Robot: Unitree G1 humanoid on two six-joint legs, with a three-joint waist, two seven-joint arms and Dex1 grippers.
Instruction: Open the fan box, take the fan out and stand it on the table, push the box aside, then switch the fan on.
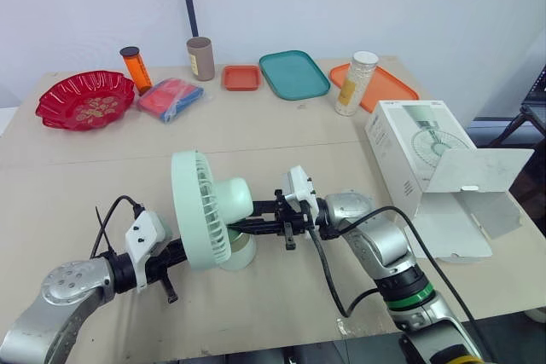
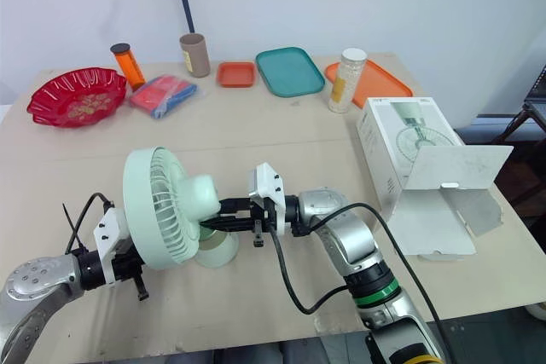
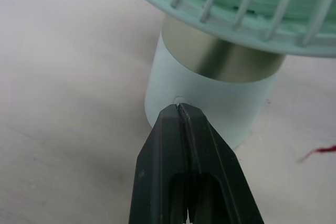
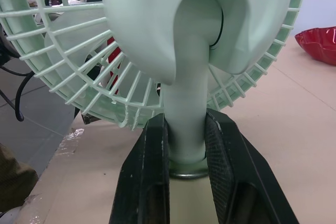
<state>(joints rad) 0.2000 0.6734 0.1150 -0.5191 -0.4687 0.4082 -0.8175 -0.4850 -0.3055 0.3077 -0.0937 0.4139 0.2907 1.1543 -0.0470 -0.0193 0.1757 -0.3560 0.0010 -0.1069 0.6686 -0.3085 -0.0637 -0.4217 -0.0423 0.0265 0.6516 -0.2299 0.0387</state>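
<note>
I see a pale green desk fan (image 1: 207, 209) standing upright on its round base (image 3: 210, 90) at the front middle of a beige table (image 1: 256, 138), with its grille facing my left arm. My right gripper (image 4: 187, 120) reaches in from behind the fan head. Its two black fingers are clamped on either side of the slim neck (image 4: 186, 72), just above the base. My left gripper (image 3: 180, 107) comes in low from the other side, under the grille. Its fingers are pressed together with no gap, and their joined tip touches the side wall of the base. There is a small mark on the base right at that tip. It may be a button, but I cannot tell from this close view.

The white fan box (image 1: 408, 147) lies on the right part of the table, well apart from the fan. It has a picture of a fan on its top face, and its end flap (image 1: 478, 170) hangs open toward the table's right edge.

Along the back of the table, from left to right, are:
- a red bowl (image 1: 85, 100)
- an orange bottle (image 1: 136, 69)
- a red and blue packet (image 1: 171, 98)
- a cardboard tube (image 1: 200, 58)
- a small orange tray (image 1: 241, 78)
- a teal tray (image 1: 293, 73)
- a jar of pale beads (image 1: 356, 83), standing beside a larger orange tray (image 1: 388, 87)
</note>
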